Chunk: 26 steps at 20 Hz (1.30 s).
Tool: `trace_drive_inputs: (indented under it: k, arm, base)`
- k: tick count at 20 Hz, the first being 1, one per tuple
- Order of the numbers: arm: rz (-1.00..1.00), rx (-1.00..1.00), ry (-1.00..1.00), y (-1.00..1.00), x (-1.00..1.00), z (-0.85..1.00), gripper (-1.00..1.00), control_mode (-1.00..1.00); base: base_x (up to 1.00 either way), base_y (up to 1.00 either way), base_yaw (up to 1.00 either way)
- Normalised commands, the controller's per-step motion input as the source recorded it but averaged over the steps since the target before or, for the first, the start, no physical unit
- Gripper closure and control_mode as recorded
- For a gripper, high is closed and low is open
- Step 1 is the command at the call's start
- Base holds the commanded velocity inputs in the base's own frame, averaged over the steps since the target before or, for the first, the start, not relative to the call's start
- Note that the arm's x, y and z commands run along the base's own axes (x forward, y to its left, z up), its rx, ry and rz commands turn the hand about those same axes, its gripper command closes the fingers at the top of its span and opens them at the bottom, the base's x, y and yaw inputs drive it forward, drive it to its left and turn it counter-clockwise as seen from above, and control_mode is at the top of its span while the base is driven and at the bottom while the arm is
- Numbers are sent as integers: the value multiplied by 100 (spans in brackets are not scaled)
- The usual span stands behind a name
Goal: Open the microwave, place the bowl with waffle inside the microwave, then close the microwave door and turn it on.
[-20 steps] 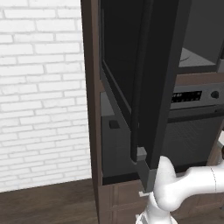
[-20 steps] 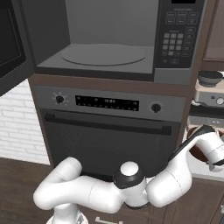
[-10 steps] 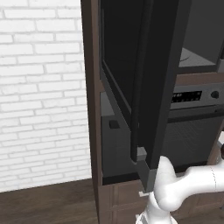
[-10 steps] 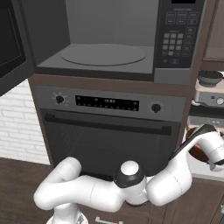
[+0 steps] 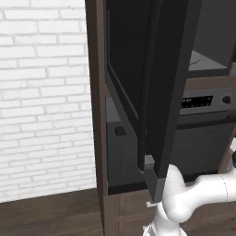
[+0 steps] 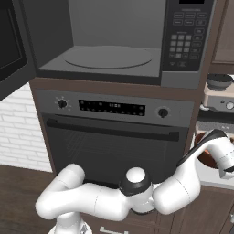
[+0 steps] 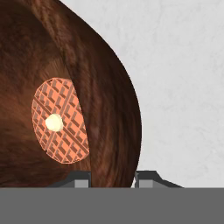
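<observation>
The microwave (image 6: 114, 59) stands open, its cavity and turntable bare. The microwave door (image 5: 156, 92) is swung out to the left and also appears as a dark panel (image 6: 11, 45). A brown wooden bowl (image 7: 100, 78) holds a round waffle (image 7: 59, 120) with a pale dab on it. It sits on a white counter, low at the right (image 6: 204, 157) under my hand. My gripper (image 7: 112, 177) straddles the bowl's near rim. One fingertip is inside the bowl and one outside, shut on the wall.
An oven (image 6: 114, 137) with knobs, a display strip and a long handle bar sits below the microwave. A keypad (image 6: 185, 41) is on the microwave's right. A small appliance with a dark bowl (image 6: 219, 89) stands on the right counter. White brick wall (image 5: 41, 92) lies left of the cabinet.
The hand at the bowl has barely shifted in the right base view. The microwave door and the rest of the scene stand as before.
</observation>
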Motion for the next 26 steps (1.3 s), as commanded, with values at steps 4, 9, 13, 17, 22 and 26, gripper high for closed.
trace_drive_inputs:
  k: [4,9,13,17,22,26]
  arm:
    - [0,0,0,0,0,0,100,-100]
    - [0,0,-1,0,-4,0,100,-100]
    - [0,0,-6,-5,-43,9,100,-100]
    - [-11,0,-2,-32,-53,43,100,-100]
    - [-19,0,-1,-25,-62,49,100,-100]
    - [-24,0,-4,-28,-100,29,100,-100]
  base:
    - [0,0,0]
    - [0,0,0]
    - [0,0,0]
    - [0,0,0]
    - [0,0,0]
    - [0,0,0]
